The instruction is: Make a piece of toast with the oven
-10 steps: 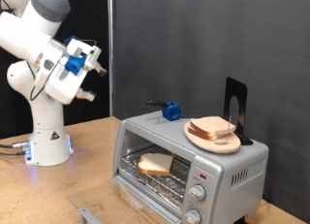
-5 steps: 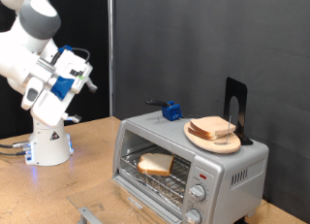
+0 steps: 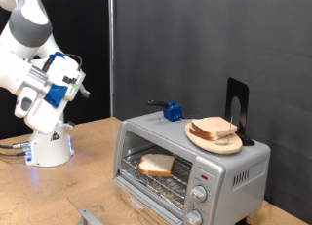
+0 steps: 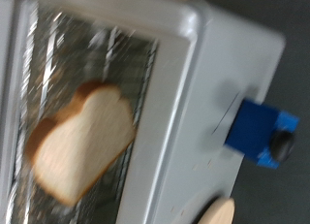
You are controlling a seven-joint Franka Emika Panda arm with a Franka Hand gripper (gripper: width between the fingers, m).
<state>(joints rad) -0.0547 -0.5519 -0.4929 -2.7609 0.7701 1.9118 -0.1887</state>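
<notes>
While we compare the last second of views, we find the white arm's claw, with its blue fittings, swinging away from the boxy silver metal toaster oven towards the exterior view's left, and now it hangs high above the wooden desk, well apart from the oven and close to the arm's own white base. Its fingers stand apart; nothing shows between them. The single square slice of pale bread with a light brown crust lies on the wire rack inside the oven; the wrist view shows it there too, flat on the bars. We judge that the loading step is done and that the arm is clearing off. On the oven's roof rest a small blue block with a black handle and a round wooden plate stacked with like slices, both undisturbed. The round knobs sit down the oven's front, untouched.
</notes>
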